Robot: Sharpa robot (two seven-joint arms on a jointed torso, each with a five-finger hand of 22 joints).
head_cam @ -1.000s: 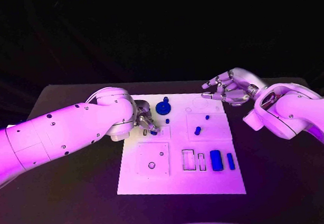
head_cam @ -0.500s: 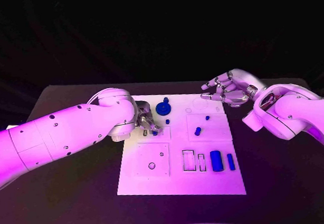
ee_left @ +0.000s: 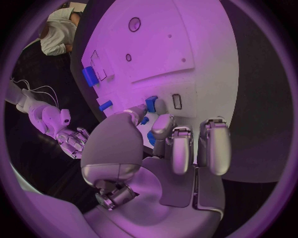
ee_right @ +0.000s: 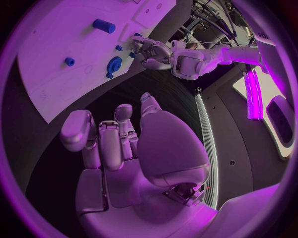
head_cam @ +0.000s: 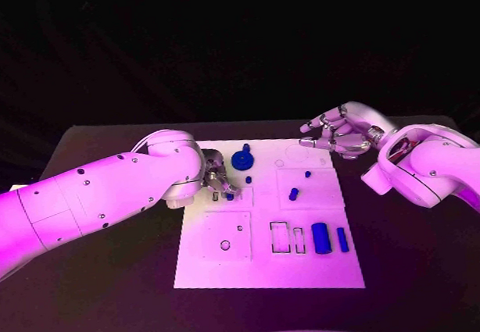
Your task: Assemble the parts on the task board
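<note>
A small blue peg [ee_left: 151, 103] is pinched between the thumb and a finger of the left hand [head_cam: 212, 180], low over the upper left part of the white task board [head_cam: 226, 269]. The right hand [head_cam: 339, 131] is held above the board's far right corner (fingers curled in, nothing gripped). A blue round knob [head_cam: 242, 160] is seen just beside the left hand; two blue blocks [head_cam: 321, 238] lie near the board's lower right.
</note>
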